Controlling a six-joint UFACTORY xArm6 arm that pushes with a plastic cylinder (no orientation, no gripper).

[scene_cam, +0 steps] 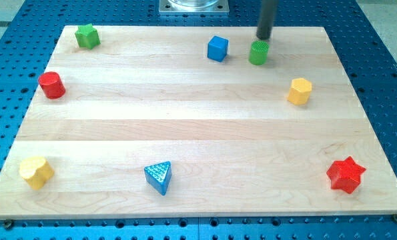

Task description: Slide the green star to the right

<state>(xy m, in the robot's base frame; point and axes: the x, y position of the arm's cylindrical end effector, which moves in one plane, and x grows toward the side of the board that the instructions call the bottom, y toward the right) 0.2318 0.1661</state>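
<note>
The green star (87, 36) sits at the top left corner of the wooden board (198, 127). My tip (263, 37) is far from it, at the view's top right of centre, just above a green cylinder (258, 53) and nearly touching it. The rod rises out of the view's top edge.
A blue cube (217, 48) lies left of the green cylinder. A yellow hexagon (299, 91) is at the right. A red cylinder (51, 85) is at the left. A yellow heart (36, 172), a blue triangle (159, 177) and a red star (345, 175) lie along the bottom.
</note>
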